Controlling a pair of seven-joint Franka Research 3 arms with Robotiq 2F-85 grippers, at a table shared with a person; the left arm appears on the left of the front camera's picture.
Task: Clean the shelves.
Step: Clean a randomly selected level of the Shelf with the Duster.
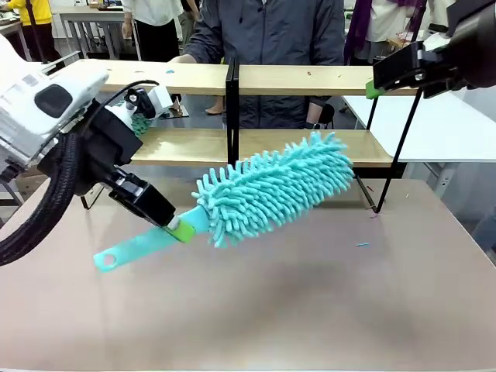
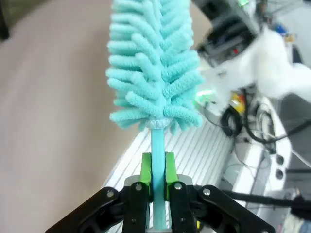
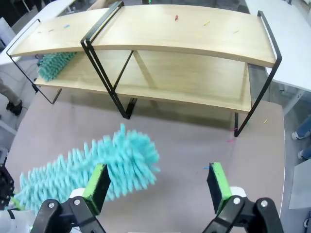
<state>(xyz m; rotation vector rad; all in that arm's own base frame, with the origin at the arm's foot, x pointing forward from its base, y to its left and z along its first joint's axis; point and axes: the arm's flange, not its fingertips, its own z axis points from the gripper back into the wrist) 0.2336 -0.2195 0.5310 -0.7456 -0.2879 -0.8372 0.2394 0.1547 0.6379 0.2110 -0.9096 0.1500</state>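
The shelves (image 1: pixel 310 79) (image 3: pixel 194 34) stand across the far side of the table, two light-wood boards in a black frame. My left gripper (image 1: pixel 177 227) (image 2: pixel 158 182) is shut on the teal handle of a fluffy teal duster (image 1: pixel 271 186) (image 2: pixel 155 63) (image 3: pixel 92 165). The duster hangs over the table in front of the lower board, head pointing right. My right gripper (image 1: pixel 385 81) (image 3: pixel 158 187) is high at the right, level with the upper board, open with nothing between its fingers. Small coloured scraps (image 3: pixel 176 18) lie on the upper board.
A second teal duster (image 3: pixel 53 65) (image 1: pixel 139 124) lies at the left end of the lower board. A person in a grey jacket (image 1: pixel 271 31) stands behind the shelves. Tiny scraps (image 1: pixel 363 245) lie on the brown table. A white table (image 1: pixel 442 128) adjoins at the right.
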